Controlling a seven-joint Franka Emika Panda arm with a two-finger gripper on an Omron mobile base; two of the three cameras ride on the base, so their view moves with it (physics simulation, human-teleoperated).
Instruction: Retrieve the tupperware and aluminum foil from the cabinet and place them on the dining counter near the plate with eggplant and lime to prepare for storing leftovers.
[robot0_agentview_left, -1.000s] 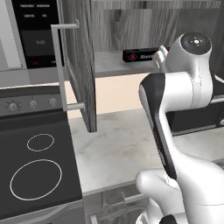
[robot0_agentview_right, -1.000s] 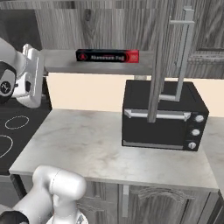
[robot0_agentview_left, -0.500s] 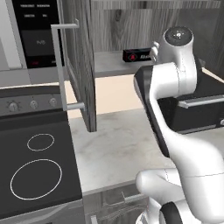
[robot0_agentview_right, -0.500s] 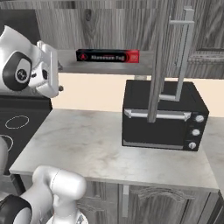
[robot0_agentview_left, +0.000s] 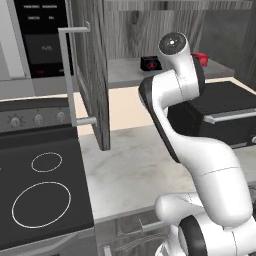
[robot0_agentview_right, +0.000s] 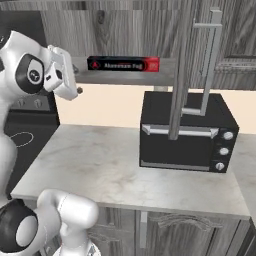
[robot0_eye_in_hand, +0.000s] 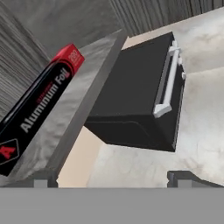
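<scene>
Foil lies flat on the open cabinet's bottom shelf, a long black box with one red end, its label facing outward. In the hand view the foil runs diagonally along the shelf, with the shelf's front edge just beside it.

Left to right in the right base view: the stove sits at the far left, partly hidden by the arm. The gripper is raised at shelf height, left of the foil and apart from it. Its fingertips show at the bottom of the hand view, spread wide with nothing between them. The marbled counter spans the middle. A black toaster oven stands on the counter to the right, below the shelf. The right cabinet door stands open in front of the oven, its bar handle vertical.

In the left base view, the left door stands open over the counter's left edge, beside the stove. The foil is partly hidden behind the arm.
</scene>
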